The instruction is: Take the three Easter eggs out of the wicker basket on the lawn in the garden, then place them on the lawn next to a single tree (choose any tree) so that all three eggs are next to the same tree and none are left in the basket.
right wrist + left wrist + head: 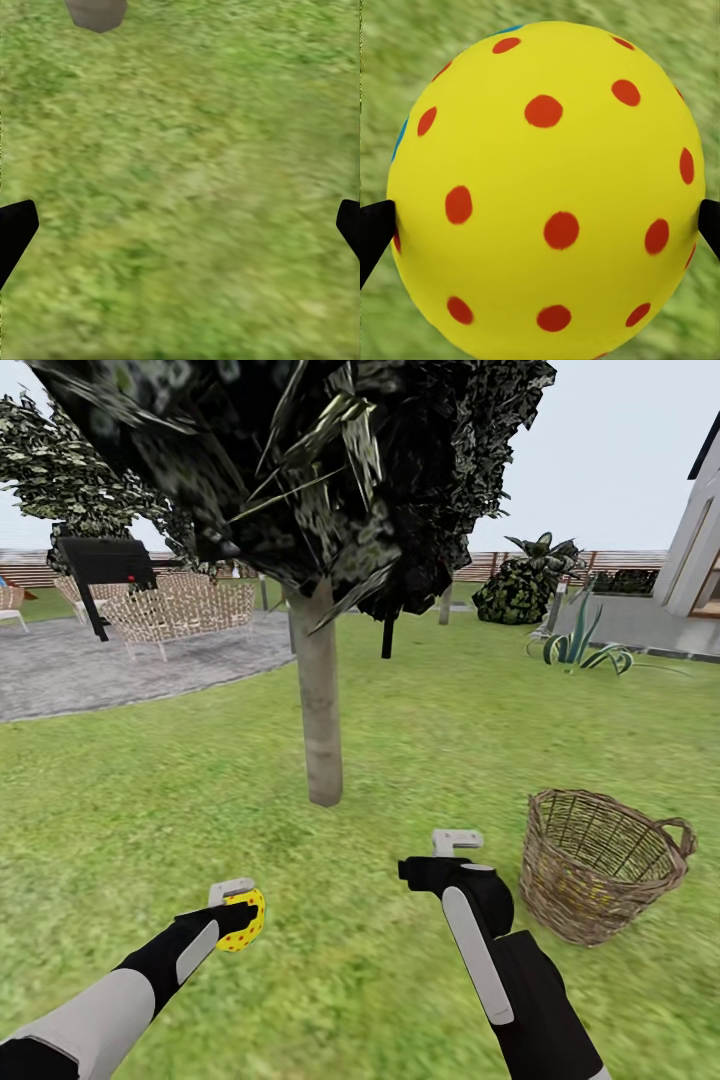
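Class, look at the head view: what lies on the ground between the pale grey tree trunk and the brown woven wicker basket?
Only bare green lawn separates the trunk from the basket.

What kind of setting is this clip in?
Most likely a home garden: a wide lawn, a tree in the grass, a paved patio with chairs, and a house at the edge.

Flat, even daylight, pale overcast sky, no clear light direction. No cast shadows on the lawn, none under the tree or wicker basket. No glare. Grass texture soft and smeared in both wrist views, lawn blurry. Egg sharp, evenly lit. Foliage dark, blocky, jagged edges.
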